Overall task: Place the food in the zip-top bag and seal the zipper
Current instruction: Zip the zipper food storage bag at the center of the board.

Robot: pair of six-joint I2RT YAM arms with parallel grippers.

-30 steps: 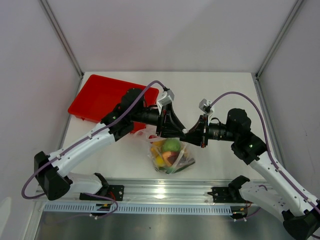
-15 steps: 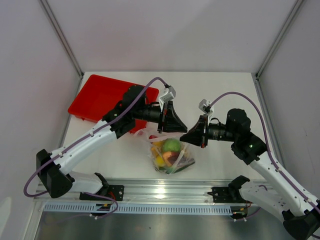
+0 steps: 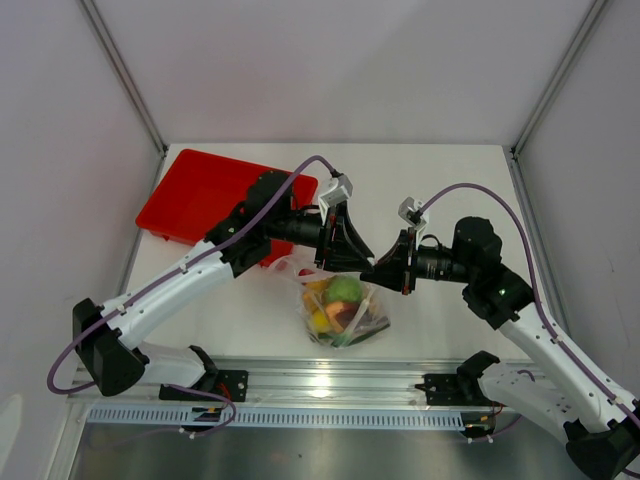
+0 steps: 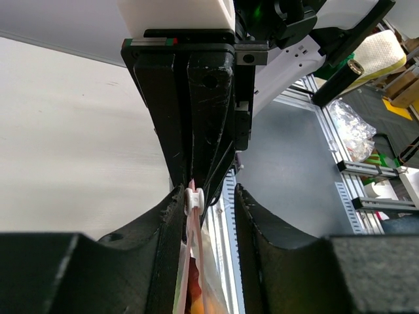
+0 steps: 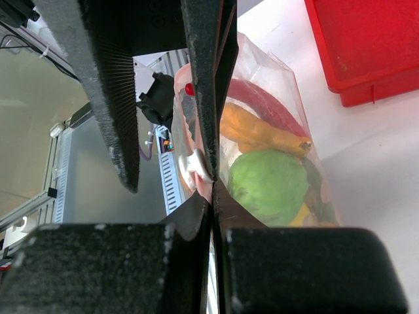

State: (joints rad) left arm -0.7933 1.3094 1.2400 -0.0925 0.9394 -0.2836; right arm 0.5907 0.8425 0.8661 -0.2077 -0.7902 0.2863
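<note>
The clear zip-top bag lies near the table's front edge with the food inside: a green lime, orange pieces, yellow and red bits. My right gripper is shut on the end of the pink zipper, just beside the white slider. My left gripper is open and straddles the zipper at the slider, which rests against its left finger. In the top view the left gripper and right gripper meet tip to tip above the bag.
The red tray sits at the back left, partly under the left arm, and shows in the right wrist view. The metal rail runs along the near edge just below the bag.
My left gripper shifted only slightly, staying by the right gripper at the bag's mouth. The right gripper and the bag held still.
</note>
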